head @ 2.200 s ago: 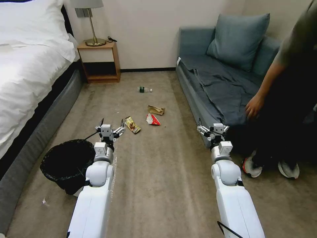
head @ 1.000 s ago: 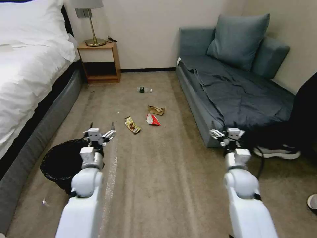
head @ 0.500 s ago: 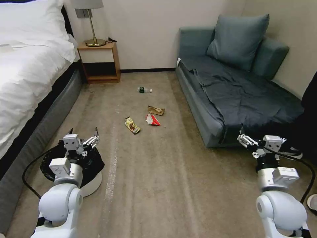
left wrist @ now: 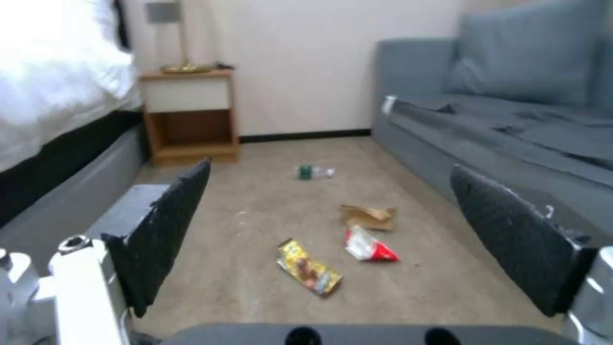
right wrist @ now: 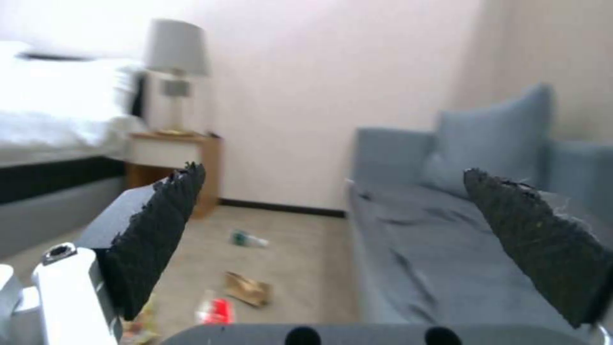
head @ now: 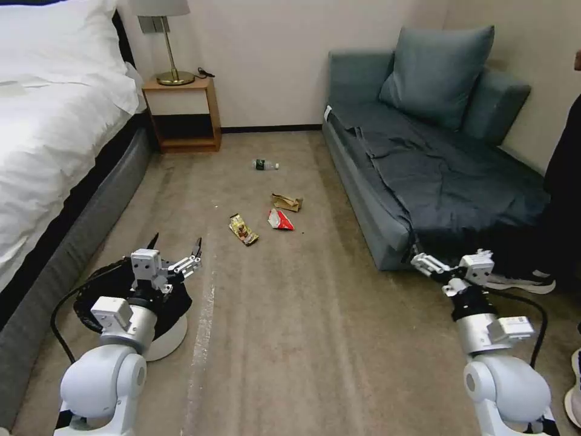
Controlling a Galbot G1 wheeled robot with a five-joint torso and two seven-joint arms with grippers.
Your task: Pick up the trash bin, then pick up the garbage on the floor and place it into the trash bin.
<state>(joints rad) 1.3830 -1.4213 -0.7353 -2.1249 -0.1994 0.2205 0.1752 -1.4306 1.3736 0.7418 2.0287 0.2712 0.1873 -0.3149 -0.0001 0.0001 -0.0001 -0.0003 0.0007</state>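
The trash bin (head: 171, 335), white with a black liner, stands on the carpet at the near left beside the bed, partly hidden by my left arm. My left gripper (head: 174, 245) hovers open above the bin's far rim, nothing between its fingers (left wrist: 163, 225). The garbage lies farther ahead on the floor. It is a gold wrapper (head: 243, 229), a red-and-white carton (head: 279, 220), a crumpled brown bag (head: 287, 201) and a small bottle (head: 264, 164). My right gripper (head: 449, 264) is open and empty at the near right, by the sofa's front corner, its fingers (right wrist: 160, 230) wide apart.
A bed (head: 48, 133) runs along the left and a blue sofa (head: 436, 163) along the right. A nightstand (head: 181, 115) with a lamp stands at the back wall. A person's dark leg and shoe (head: 520, 281) are at the right edge. A black cable (head: 57, 315) loops beside my left arm.
Both arms drew back toward me and spread apart. The left gripper now hangs over the bin, whose white side shows. The person stepped away from the sofa to the right edge.
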